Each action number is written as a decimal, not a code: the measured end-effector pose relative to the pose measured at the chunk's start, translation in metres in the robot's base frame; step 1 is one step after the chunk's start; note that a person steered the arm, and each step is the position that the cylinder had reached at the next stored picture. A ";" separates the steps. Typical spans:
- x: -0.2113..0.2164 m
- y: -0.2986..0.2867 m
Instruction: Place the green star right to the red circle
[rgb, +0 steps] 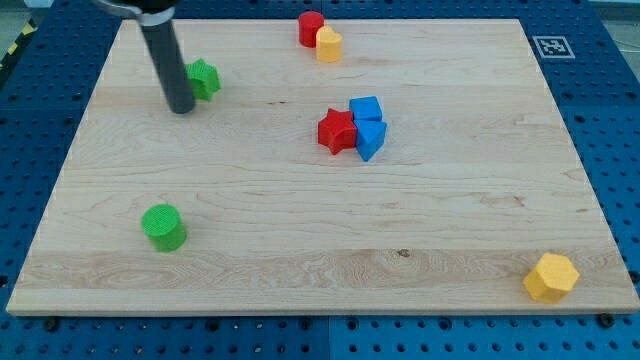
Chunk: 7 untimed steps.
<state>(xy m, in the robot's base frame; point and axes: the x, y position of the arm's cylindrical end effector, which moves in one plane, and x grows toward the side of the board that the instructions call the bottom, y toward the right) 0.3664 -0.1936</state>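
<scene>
Green star (204, 79) sits just to the view's right of our tip (181, 109), touching the rod or nearly so. Red circle (311, 28) lies well off toward the view's top right of our tip, against a yellow block (329, 44).

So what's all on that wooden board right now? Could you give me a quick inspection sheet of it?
Surface: wooden board on a blue perforated table.
Job's things: green star at the view's upper left; red circle at the view's top, touching a yellow block.
Clutter: red star against two blue blocks; green cylinder; yellow hexagon at the lower right.
Tool: my tip sits just left of the green star.
Cables: nothing seen.
Surroundings: a printed marker tag at the upper right.
</scene>
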 end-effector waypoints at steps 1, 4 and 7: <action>-0.033 -0.018; -0.041 0.112; -0.004 0.116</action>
<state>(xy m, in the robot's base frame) 0.3625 -0.0774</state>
